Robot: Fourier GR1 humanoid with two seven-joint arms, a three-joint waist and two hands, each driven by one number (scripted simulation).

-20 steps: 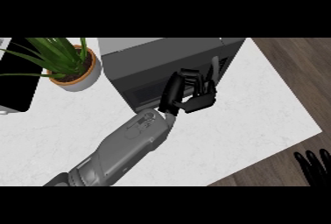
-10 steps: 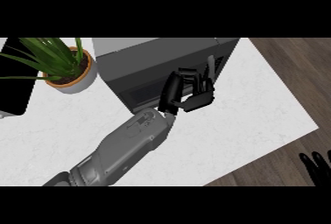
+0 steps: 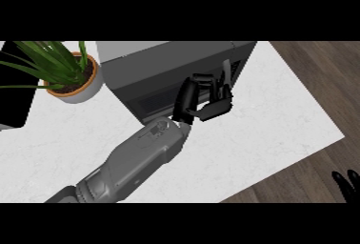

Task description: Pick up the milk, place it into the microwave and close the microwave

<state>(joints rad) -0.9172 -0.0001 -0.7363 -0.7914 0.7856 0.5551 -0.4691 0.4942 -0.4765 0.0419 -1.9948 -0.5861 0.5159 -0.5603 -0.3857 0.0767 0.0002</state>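
Note:
The dark grey microwave (image 3: pixel 169 62) stands at the back of the white counter (image 3: pixel 281 119). Its door looks shut or nearly shut, with the dark front face (image 3: pixel 155 100) turned toward me. My left hand (image 3: pixel 204 97) lies against that front near the door's right end, fingers curled over to the right toward the thumb at the slim handle's lower end, holding nothing. No milk shows anywhere; I cannot see inside the microwave. My right hand (image 3: pixel 346 183) rests at the lower right corner, off the counter, only its fingertips showing.
A potted green plant (image 3: pixel 67 78) stands left of the microwave. A black object (image 3: pixel 14 100) lies at the far left edge. Wooden floor (image 3: pixel 316 162) shows beyond the counter's right and front edges.
My left hand stays at the microwave's front with hardly any shift. The right hand has sunk slightly toward the lower right corner.

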